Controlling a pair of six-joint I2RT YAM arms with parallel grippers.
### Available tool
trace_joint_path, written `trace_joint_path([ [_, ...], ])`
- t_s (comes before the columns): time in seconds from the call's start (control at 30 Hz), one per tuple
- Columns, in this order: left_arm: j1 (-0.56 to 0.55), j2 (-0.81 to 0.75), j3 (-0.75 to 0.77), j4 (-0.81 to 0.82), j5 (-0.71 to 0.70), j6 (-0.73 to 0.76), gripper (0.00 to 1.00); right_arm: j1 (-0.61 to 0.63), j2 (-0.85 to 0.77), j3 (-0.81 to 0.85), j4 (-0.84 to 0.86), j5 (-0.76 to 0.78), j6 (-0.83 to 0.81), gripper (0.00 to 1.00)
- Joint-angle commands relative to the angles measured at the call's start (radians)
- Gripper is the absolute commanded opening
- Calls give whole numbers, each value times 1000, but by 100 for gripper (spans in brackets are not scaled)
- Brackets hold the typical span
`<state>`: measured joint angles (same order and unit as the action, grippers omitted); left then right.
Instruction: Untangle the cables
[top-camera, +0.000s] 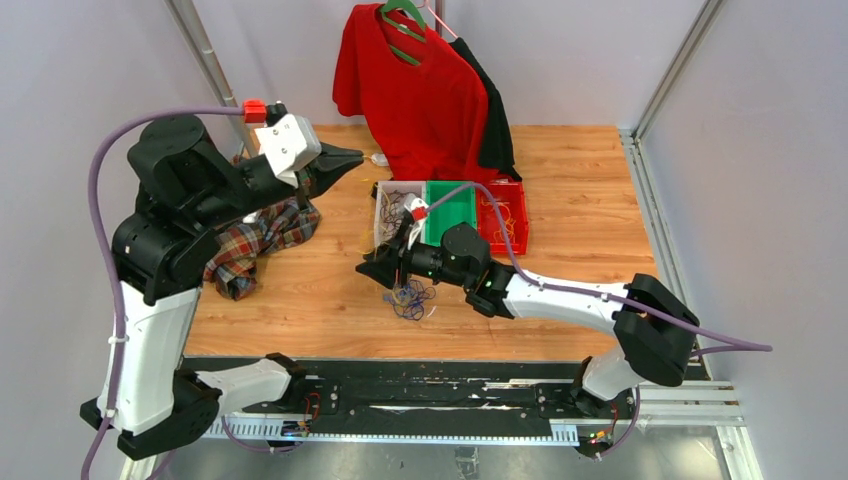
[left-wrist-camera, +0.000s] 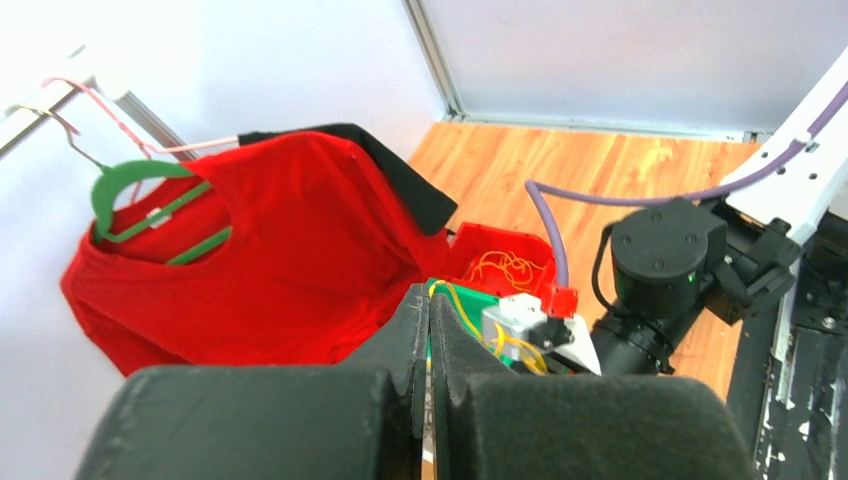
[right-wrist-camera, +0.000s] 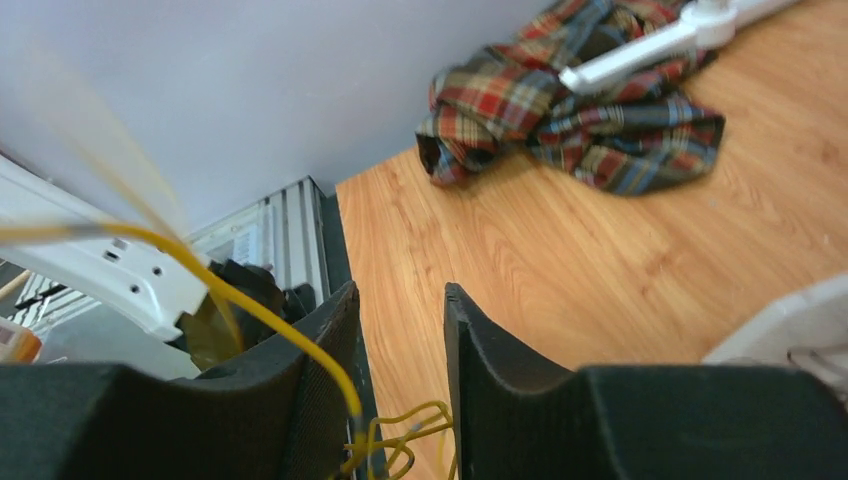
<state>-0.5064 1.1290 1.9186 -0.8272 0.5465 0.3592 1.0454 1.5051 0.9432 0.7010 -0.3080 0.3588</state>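
A tangle of blue and black cables (top-camera: 410, 298) lies on the wooden table, just in front of my right gripper (top-camera: 368, 266). That gripper (right-wrist-camera: 400, 295) is held well above the table with its jaws apart, and a small bunch of yellow cables (right-wrist-camera: 420, 425) sits deep between its fingers. One yellow cable (right-wrist-camera: 250, 310) runs in a loose curve from there up and to the left, over the left finger. My left gripper (top-camera: 355, 158) is raised above the table's back left. It (left-wrist-camera: 430, 297) is shut, and a yellow cable (left-wrist-camera: 455, 300) comes out from between its tips.
A three-part tray, white (top-camera: 392, 190), green (top-camera: 450, 208) and red (top-camera: 503, 215), stands at the back centre and holds more wires. A red shirt (top-camera: 420, 90) hangs on a green hanger behind it. A plaid cloth (top-camera: 260, 240) lies at the left.
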Motion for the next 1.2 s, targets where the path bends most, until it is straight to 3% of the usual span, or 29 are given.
trace_joint_path([
  [0.0,-6,9,73,26,-7,-3,0,8,-8,-78,24,80,24,35],
  [0.33,-6,55,201,26,-22,1,0,-30,-43,-229,57,203,47,23],
  [0.57,-6,57,217,26,-34,18,0,-59,-102,-326,26,271,45,1],
  [0.8,-6,50,175,26,-33,22,0,-79,-177,-347,-21,277,34,3],
  [1.0,-6,12,63,26,-31,46,0,-93,-254,-335,-112,271,23,13],
  [1.17,-6,-14,-15,26,-31,65,0,-126,-369,-358,-191,293,9,8],
])
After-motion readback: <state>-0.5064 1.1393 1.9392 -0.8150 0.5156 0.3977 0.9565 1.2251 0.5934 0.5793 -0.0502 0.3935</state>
